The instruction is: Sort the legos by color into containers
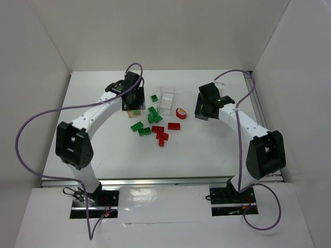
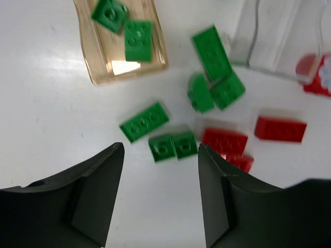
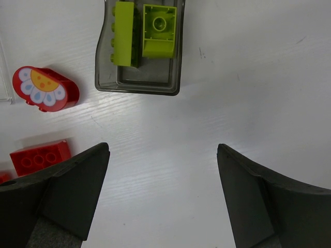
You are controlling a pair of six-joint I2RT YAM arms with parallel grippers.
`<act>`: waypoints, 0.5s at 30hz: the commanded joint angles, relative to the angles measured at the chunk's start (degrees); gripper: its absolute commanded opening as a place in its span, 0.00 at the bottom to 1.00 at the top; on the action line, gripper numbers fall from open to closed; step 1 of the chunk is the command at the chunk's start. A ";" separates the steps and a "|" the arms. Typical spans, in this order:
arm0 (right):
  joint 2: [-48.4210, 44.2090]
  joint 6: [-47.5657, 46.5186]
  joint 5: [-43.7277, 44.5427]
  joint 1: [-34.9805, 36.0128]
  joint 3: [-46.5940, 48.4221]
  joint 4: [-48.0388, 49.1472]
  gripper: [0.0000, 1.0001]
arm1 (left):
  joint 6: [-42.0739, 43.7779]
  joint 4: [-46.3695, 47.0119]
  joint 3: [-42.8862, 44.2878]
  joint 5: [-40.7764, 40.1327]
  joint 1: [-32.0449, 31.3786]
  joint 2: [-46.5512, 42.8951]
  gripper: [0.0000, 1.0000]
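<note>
Left gripper (image 2: 160, 150) hovering wide and empty, green legos (image 2: 144, 122) lying at its 12 o'clock, right gripper (image 3: 163, 149) gaping wide, empty, container (image 3: 138, 87) holding yellow-green bricks (image 3: 159, 28) at its 12 o'clock

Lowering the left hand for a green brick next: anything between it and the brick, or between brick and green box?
Nothing under the open left hand but the green pair. Between them and the box holding green bricks lies one long green brick, flat on the table; a lifted carry should clear it.
</note>
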 commanded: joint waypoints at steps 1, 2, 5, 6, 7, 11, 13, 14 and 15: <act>-1.10 0.33 0.20 0.89 -0.15 0.75 0.92 | -3.17 0.99 -8.23 -0.83 -2.63 -4.52 0.66; -0.41 0.33 0.20 0.89 -0.15 1.27 0.92 | -4.06 1.60 -12.16 0.13 -3.24 -4.52 0.61; -0.40 0.33 -0.33 0.89 0.38 1.27 0.92 | -6.61 2.22 -16.59 -1.44 -5.53 -5.05 0.66; -0.40 0.33 -0.33 0.89 0.38 1.27 0.92 | -6.62 2.75 -17.21 -2.05 -5.54 -4.35 0.67; 0.12 0.33 -0.33 0.89 0.38 1.79 0.92 | -6.01 2.75 -17.21 -2.06 -5.54 -3.56 0.69; 0.13 0.33 -0.94 0.89 0.38 1.80 0.92 | -4.60 3.54 -19.23 2.24 -5.54 -1.10 0.74; 0.13 0.33 -0.94 1.42 0.38 2.33 0.92 | -6.87 4.07 -19.85 2.94 -5.54 -0.22 0.73; 0.13 0.33 -0.94 1.42 0.38 2.33 0.92 | -7.58 4.68 -19.85 3.64 -5.54 0.83 0.73; 0.13 0.33 -0.94 1.42 0.38 2.33 0.92 | -8.54 4.69 -19.85 3.65 -5.54 1.36 0.73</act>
